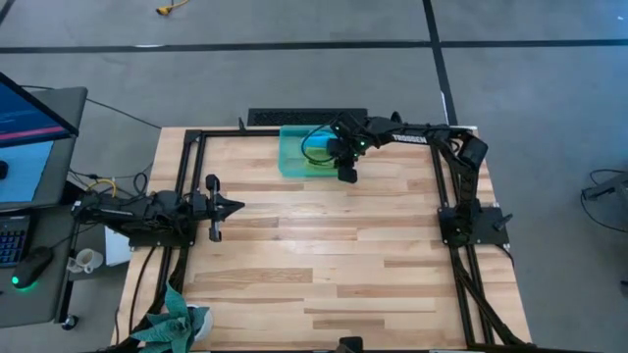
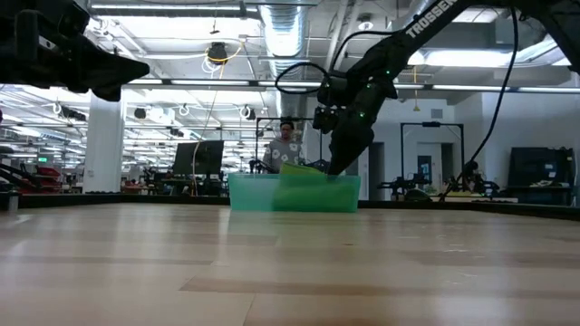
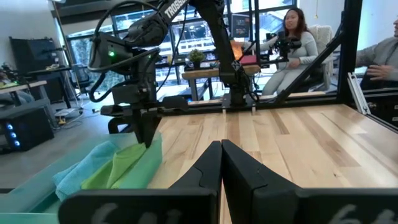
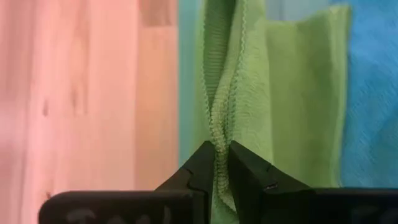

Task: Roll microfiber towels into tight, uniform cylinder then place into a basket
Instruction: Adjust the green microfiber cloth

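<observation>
While the right gripper (image 4: 222, 163) hangs over the near-right corner of the small translucent teal-green plastic basket (image 1: 290, 157), you can see in the right wrist view that its two dark fingers are pinched nearly together on a stitched edge of the lime green microfiber towel (image 4: 280, 93). The cloth runs straight up from between the fingertips, so count it as gripped.

Progress, judged from how things lie: both towels are already at the basket. The bright sky blue microfiber towel (image 4: 373, 93) lies just beside the green one, touching it, farther into the tub. In the left wrist view neither reads as a tight cylinder; you see loose folds, blue (image 3: 78, 177) under green (image 3: 121, 168), the green riding up over the basket wall. Placement looks nearly done, the roll poor. What remains, by my reading: let go of the green edge, get the cloth fully below the rim, lift clear.

The left gripper (image 1: 234, 206) waits fully closed on nothing, at the left side of the light wooden slatted table (image 1: 324, 265), well apart from the basket.

Surroundings: a teal artificial plant (image 1: 172, 324) at the near-left corner, a monitor (image 1: 25, 118) off the left edge, two seated people (image 3: 292, 50) beyond the table. Nothing stands between the right gripper and the basket. Watch the low basket wall and the pinched hem: a lift without release may drag the towel back out.
</observation>
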